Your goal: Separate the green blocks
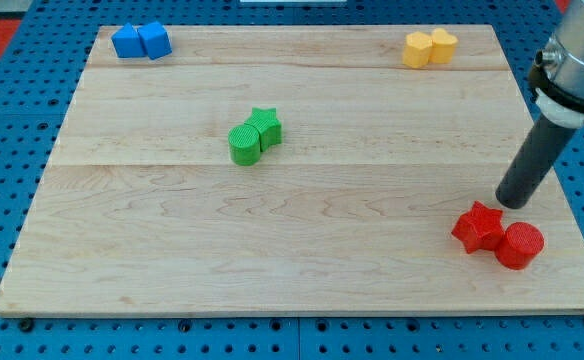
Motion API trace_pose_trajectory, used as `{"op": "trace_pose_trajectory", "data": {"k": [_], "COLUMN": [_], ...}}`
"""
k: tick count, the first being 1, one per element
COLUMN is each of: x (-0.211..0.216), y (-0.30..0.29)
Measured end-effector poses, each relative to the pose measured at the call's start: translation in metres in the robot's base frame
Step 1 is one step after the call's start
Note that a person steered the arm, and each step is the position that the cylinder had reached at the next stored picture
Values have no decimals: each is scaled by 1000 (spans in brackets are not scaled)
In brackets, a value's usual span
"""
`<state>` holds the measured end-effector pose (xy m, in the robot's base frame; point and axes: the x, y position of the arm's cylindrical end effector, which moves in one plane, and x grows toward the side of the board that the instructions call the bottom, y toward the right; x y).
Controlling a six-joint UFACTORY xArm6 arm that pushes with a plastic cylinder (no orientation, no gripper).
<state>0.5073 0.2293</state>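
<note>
Camera view shows a pale wooden board [302,230] lying on a blue pegboard [2,150]. Left of the board's centre sit the two green blocks, touching. One is a green cylinder [243,143], ribbed on its side, with its round face up; the other is a green star [266,125], lying flat with its points spread outward. The star sits at the cylinder's upper right, so the pair's long axis runs on a diagonal from the view's lower left to its upper right. They are not yet apart.

My tip [513,201] is down near the board's right edge, well apart from the green pair, far over on the view's right. It stands just above and to the right of a red star [479,227], close to it; whether it touches I cannot tell. A red cylinder [519,245] touches that star on its lower right. The rod has no jaws, so there is nothing to spread or pinch.

At the top left corner two blue blocks [141,41] sit together, their shapes hard to make out. At the top right two yellow blocks [429,47] sit touching as well.
</note>
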Motion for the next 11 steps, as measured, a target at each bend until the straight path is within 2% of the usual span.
{"op": "trace_pose_trajectory", "data": {"k": [1,4,6,7,8,10,11], "x": [13,6,31,-4,-21,-25,-78], "y": [-13,-42,-43,-59,-139,-323,-366]}}
